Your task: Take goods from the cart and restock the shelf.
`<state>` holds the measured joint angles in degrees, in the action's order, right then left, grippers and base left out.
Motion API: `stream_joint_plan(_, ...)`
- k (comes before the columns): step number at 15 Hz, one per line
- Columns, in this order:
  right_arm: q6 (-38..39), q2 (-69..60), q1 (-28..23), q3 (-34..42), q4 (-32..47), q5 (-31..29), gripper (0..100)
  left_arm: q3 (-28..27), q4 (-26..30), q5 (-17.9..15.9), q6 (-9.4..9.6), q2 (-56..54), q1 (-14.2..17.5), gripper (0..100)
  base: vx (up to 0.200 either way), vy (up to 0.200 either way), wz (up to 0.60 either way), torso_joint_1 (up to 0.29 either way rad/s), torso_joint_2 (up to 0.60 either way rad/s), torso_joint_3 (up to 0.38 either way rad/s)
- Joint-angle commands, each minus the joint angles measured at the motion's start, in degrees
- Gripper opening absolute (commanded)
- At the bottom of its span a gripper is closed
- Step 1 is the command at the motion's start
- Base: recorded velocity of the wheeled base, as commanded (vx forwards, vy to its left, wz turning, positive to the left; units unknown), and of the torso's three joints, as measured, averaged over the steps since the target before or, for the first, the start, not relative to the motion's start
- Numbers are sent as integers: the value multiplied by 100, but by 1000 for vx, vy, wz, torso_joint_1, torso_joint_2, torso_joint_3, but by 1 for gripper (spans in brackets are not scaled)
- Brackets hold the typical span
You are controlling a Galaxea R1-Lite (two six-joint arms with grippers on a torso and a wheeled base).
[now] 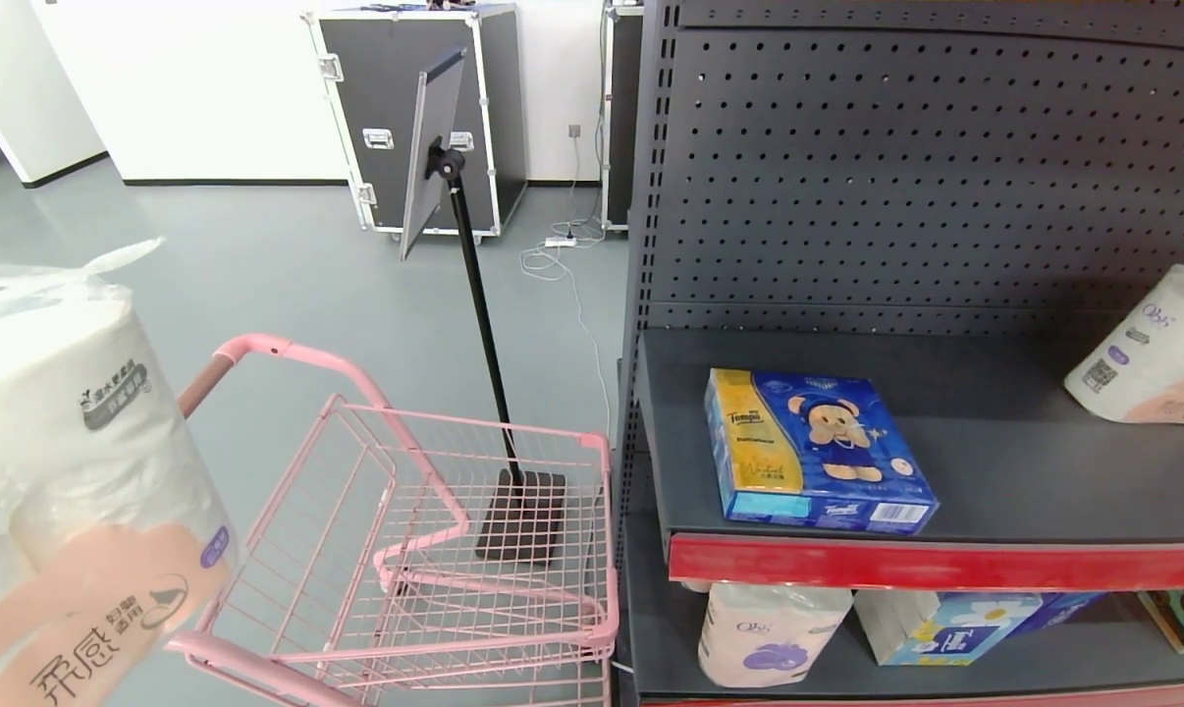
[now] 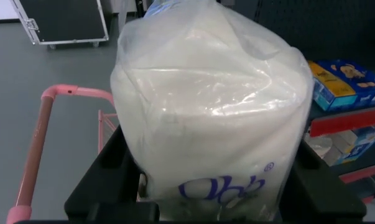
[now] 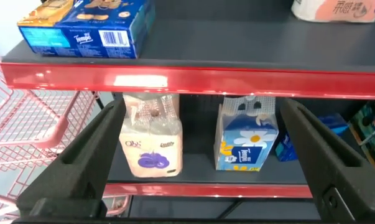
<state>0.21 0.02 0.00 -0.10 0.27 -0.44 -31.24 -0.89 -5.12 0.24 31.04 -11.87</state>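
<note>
Near the cart (image 1: 405, 471) rim, left end effector (image 2: 212, 186) clamps a paper-roll pack (image 2: 206, 112) — right end effector (image 3: 203, 168) gapes before the shelf edge (image 3: 193, 79).

Head view above, facing cart (image 1: 258, 346) and shelf (image 1: 1024, 471), wrist views close, all sharing blue box (image 1: 818, 452)

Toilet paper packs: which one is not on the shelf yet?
The pack in the left gripper, beside the pink cart; the upper-shelf pack and lower-shelf pack already rest there.
</note>
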Motion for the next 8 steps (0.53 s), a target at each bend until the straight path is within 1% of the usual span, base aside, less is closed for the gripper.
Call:
stream_joint_plan(1,-3,-2,0,1,0,0,100,-4,-8,2,2,43,1,0,0,-200,0,-2,-17,2)
stream_joint_plan(8,-3,-2,0,1,0,0,100,-48,-140,-7,2,69,1,0,0,-200,0,9,2,0)
